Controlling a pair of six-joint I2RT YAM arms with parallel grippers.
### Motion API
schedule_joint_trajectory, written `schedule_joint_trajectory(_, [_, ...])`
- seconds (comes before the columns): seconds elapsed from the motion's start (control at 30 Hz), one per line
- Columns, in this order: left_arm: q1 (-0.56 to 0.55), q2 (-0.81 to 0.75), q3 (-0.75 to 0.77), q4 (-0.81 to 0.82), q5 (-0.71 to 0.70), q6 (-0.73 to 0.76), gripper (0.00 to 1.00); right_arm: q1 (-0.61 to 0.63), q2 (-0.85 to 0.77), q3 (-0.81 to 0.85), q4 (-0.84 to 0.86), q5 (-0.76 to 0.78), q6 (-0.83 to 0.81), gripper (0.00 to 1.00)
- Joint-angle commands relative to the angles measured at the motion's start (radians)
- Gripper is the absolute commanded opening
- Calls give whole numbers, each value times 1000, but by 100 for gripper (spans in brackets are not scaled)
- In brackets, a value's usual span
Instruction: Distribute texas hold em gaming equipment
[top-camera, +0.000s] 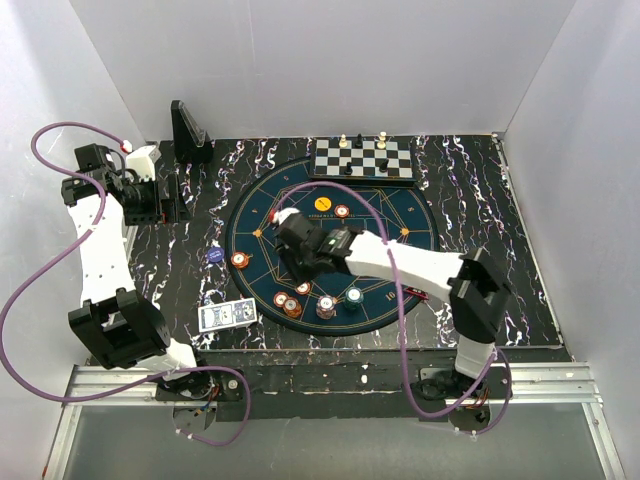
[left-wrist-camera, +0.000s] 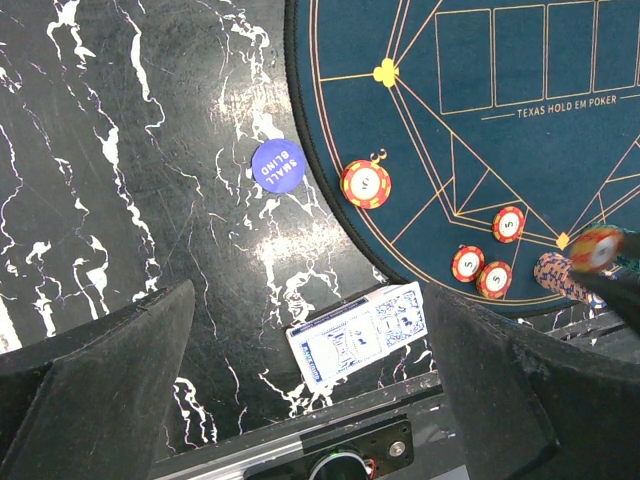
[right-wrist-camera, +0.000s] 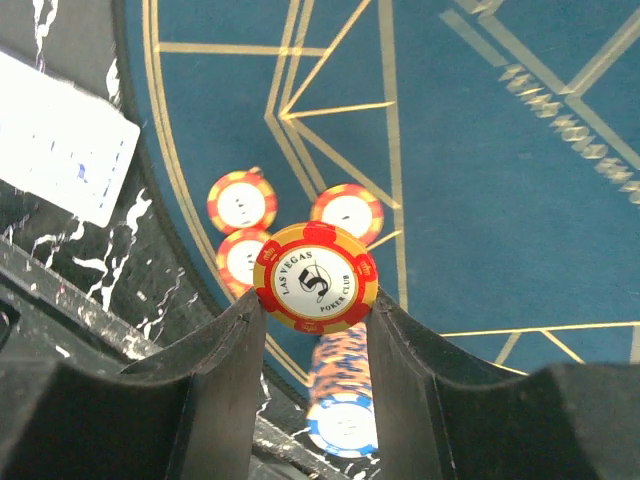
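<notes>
Poker gear sits mostly on the round dark-blue mat with gold lines (top-camera: 400, 215) at centre of the top view, black-and-white chessboard (top-camera: 363, 158) just above it at upper centre. Right arm reaches over mat's lower left; right gripper (right-wrist-camera: 316, 300) is clamped on an orange-and-yellow "5" poker chip (right-wrist-camera: 316, 277), held flat, face up, between the jaws above the mat edge. Left gripper (left-wrist-camera: 310, 400) parked at upper left of top view, fingers spread wide, holding nothing.

Blue-patterned-back card deck (left-wrist-camera: 360, 331) lies off the mat on the black marbled table (left-wrist-camera: 120, 150), lower centre of left wrist view. Pink-and-blue chip stack (right-wrist-camera: 340, 400) stands at bottom of right wrist view, under the held chip. Three orange chips (right-wrist-camera: 243, 200) cluster at mat edge centre-left; single orange chips (top-camera: 240, 260) elsewhere on the mat, teal chip (top-camera: 354, 295) low centre. Yellow disc marker (top-camera: 323, 204) upper mat. Blue "small blind" disc (left-wrist-camera: 277, 165) off mat, upper centre-left of left wrist view.

Progress guess: partway, chips partly spread, cards undealt, blind marker unplaced
</notes>
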Motion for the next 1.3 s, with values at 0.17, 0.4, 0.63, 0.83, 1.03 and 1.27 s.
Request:
schedule_joint_trajectory(0.17, [11, -35, 31, -3, 32, 13, 100, -253, -232, -249, -33, 144, 141, 1])
schedule_joint_trajectory(0.4, [11, -28, 30, 1, 40, 13, 100, -382, -324, -458, -59, 192, 288, 1])
schedule_joint_trajectory(0.63, [11, -26, 31, -3, 40, 16, 100, -413, -295, -510, -101, 259, 430, 1])
schedule_joint_trajectory(0.83, [11, -29, 30, -8, 32, 25, 100, -434, -281, -549, -73, 255, 440, 1])
schedule_joint_trajectory(1.03, [11, -26, 30, -8, 39, 25, 100, -439, -247, -556, -52, 218, 447, 19])
schedule_joint_trajectory(1.27, [11, -29, 26, -10, 40, 28, 100, -440, -292, -524, -76, 210, 436, 49])
